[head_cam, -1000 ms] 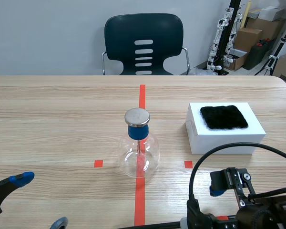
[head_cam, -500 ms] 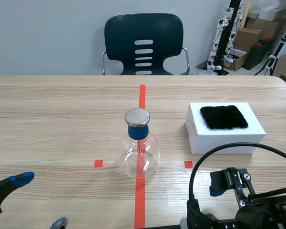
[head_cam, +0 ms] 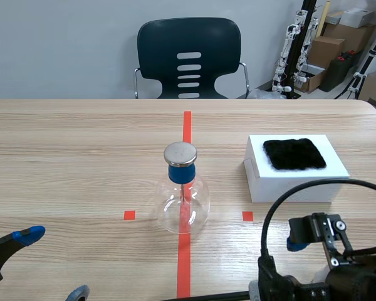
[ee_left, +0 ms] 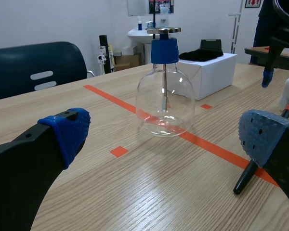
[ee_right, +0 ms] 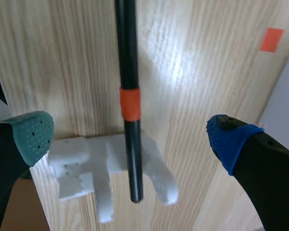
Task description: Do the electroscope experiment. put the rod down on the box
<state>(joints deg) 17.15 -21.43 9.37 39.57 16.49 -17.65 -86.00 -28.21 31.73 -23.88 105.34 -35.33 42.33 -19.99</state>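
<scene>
A black rod (ee_right: 127, 72) with an orange band lies on the table, its end resting on a small white stand (ee_right: 101, 166). My right gripper (ee_right: 130, 137) hovers over it, open, the rod running between the fingers without touching them. The rod (head_cam: 210, 296) shows in the scene view as a thin line at the near edge. The white box (head_cam: 296, 175) with a black cloth (head_cam: 294, 153) on top stands at the right, beyond the right gripper (head_cam: 304, 246). My left gripper (ee_left: 164, 137) is open and holds nothing, facing the glass flask electroscope (ee_left: 164, 96).
The electroscope (head_cam: 183, 194), with a blue stopper and a metal disc, stands on the red centre line. The rod's tip (ee_left: 244, 174) lies beside my left gripper's right finger. A dark chair (head_cam: 189, 59) sits behind the table's far edge.
My right gripper has shifted a little to the right over the rod. The left arm, flask and box have not moved.
</scene>
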